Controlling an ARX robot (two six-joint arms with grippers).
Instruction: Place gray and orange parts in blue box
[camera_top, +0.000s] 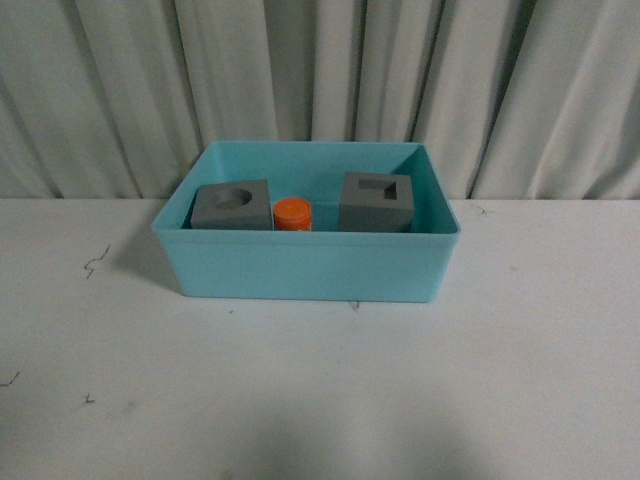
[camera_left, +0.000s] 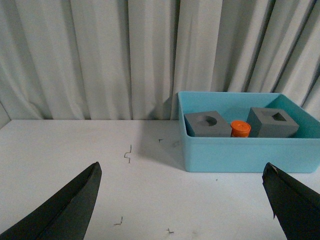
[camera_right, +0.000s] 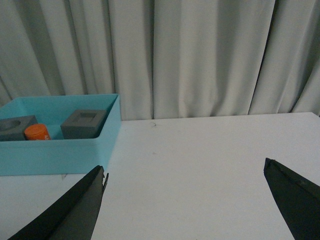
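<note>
The blue box (camera_top: 300, 265) stands mid-table against the curtain. Inside it sit a gray cube with a round recess (camera_top: 233, 206), a small orange cylinder (camera_top: 293, 214) and a gray cube with a rectangular recess (camera_top: 377, 200), side by side. The left wrist view shows the same box (camera_left: 240, 155) with both cubes (camera_left: 207, 124) (camera_left: 272, 122) and the cylinder (camera_left: 240, 128) in it. My left gripper (camera_left: 181, 172) is open over bare table, short of the box. My right gripper (camera_right: 184, 172) is open too, beside the box (camera_right: 55, 155), nothing between its fingers. Neither arm appears in the front view.
A white table (camera_top: 320, 400) spreads around the box, with small dark scratch marks (camera_top: 95, 262) on its left part. Gray pleated curtains (camera_top: 320, 80) close off the back just behind the box.
</note>
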